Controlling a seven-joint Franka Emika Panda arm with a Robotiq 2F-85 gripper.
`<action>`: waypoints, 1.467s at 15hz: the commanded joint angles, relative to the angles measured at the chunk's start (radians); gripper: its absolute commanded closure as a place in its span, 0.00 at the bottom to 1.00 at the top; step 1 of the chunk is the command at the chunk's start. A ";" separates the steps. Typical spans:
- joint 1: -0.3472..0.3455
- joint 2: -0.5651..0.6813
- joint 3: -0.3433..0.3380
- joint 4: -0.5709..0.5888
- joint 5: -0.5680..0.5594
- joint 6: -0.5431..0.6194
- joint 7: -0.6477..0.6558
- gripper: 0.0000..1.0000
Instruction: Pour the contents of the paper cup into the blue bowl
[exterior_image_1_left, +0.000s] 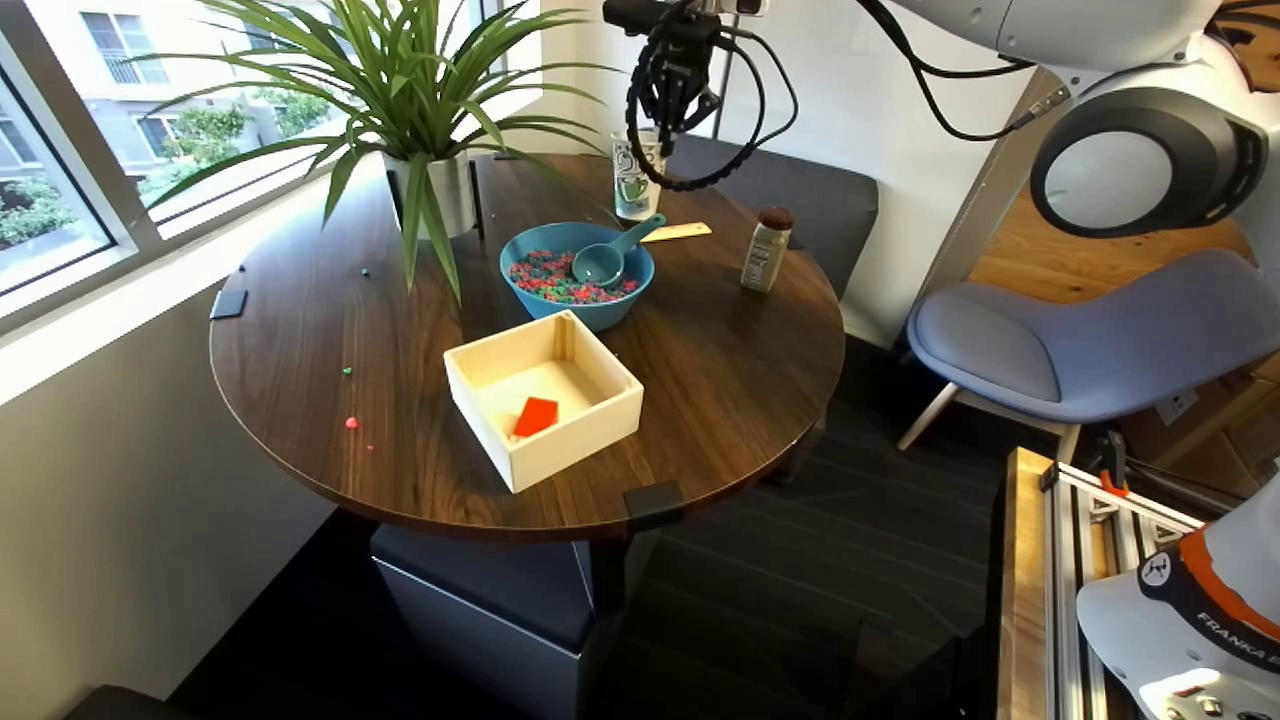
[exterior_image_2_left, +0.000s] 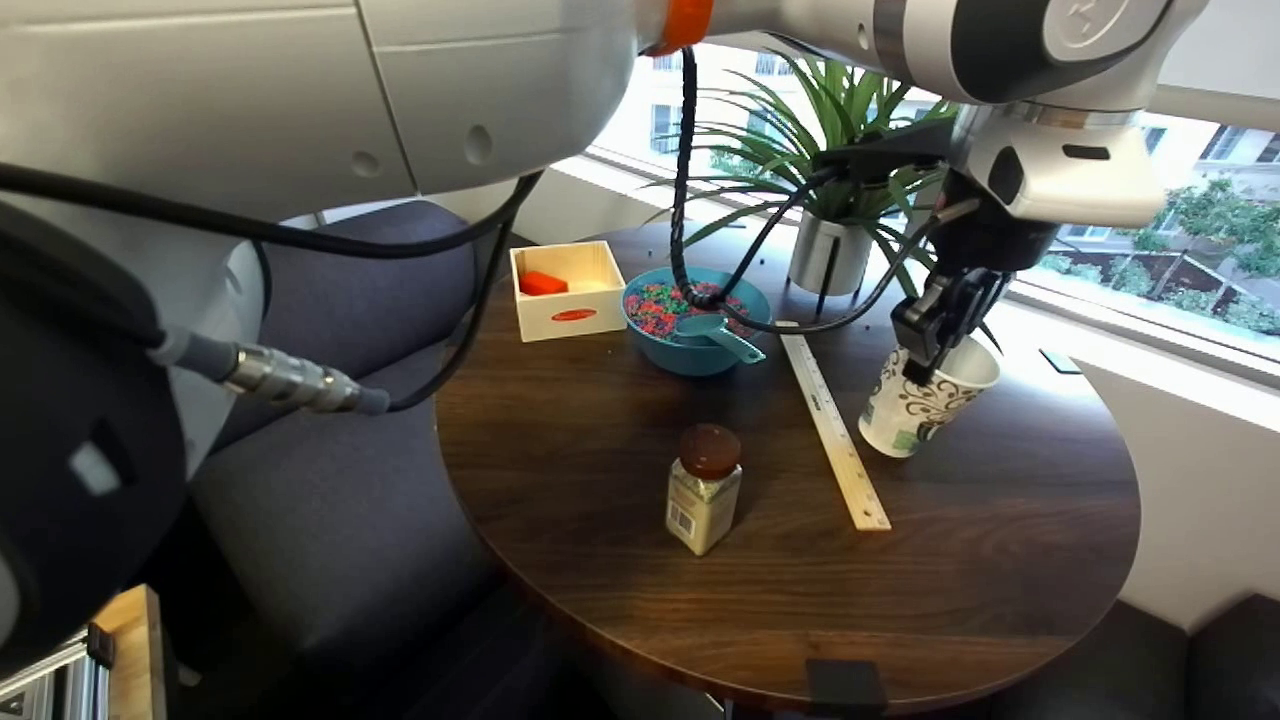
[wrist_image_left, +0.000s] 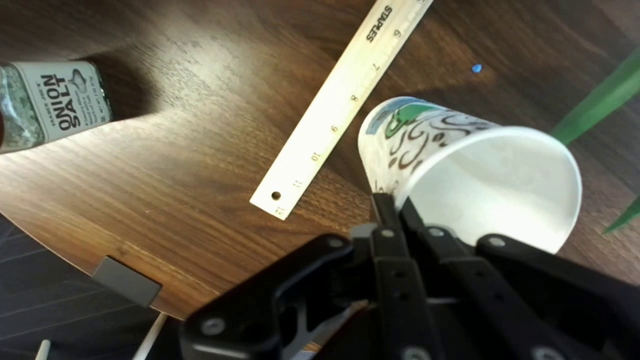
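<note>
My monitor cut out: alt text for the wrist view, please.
The gripper pinches a patterned paper cup at its rim; the visible inside is bare white. A wooden ruler lies beside the cup on the brown table; an onion salt jar is at the left edge.

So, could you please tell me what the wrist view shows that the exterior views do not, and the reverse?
Only the wrist view shows readable "ONION SALT" lettering on the seasoning jar and legible numbers along the ruler.

Only the exterior views show the blue bowl with its colourful bits and scoop, the wooden box holding a red piece, and the plant pot.

All share the paper cup, seasoning jar, ruler, table, some green leaves and the jaws, which in the wrist view pinch the cup's wall near its rim.
</note>
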 joint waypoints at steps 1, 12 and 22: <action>-0.003 0.014 0.005 0.022 0.010 0.080 0.005 0.99; 0.031 0.013 -0.032 -0.010 -0.076 0.196 -0.037 0.99; 0.036 0.010 -0.021 -0.031 -0.110 0.147 -0.042 0.42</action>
